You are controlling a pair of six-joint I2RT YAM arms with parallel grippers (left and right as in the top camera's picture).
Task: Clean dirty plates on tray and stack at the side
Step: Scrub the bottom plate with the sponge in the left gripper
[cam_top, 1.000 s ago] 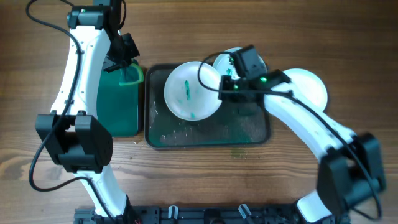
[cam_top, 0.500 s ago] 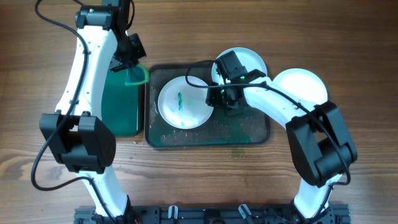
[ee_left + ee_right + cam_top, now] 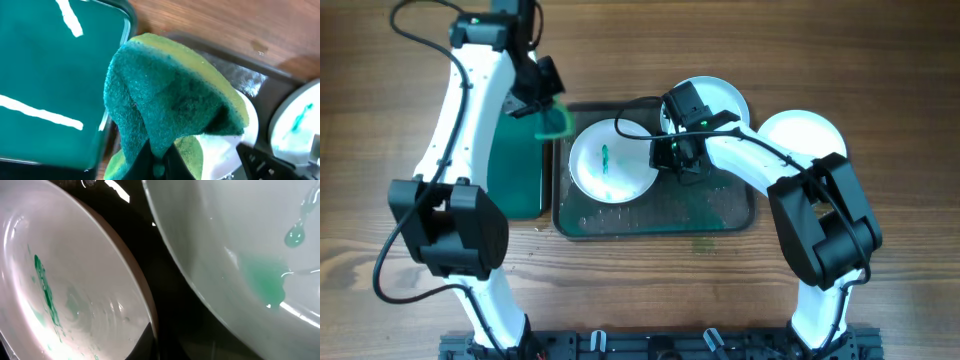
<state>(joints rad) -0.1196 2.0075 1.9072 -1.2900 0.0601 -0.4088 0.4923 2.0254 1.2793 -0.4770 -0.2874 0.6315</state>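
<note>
- The right pincer (image 3: 663, 158) is clamped shut on the rim of the smeared plate (image 3: 605, 165). The plate spreads away to the pincer's left over the dark tray (image 3: 720, 212), and I cannot tell whether it is lifted or resting.
- The left pincer (image 3: 548, 112) is closed tight on a folded sponge (image 3: 557, 122), which hangs just off the plate's far edge.
- That plate looks stiff, light and glossy, with wet teal streaks, so I'd call it slippery. A one-edge hold may let it swivel, so it wants a deep bite on the rim.
- The sponge is soft and will squash flat under pressure.
- A second plate (image 3: 720, 98), also smeared, sits right behind the right pincer. A third plate (image 3: 805, 135) lies further to its right on the worktop (image 3: 890, 70).
</note>
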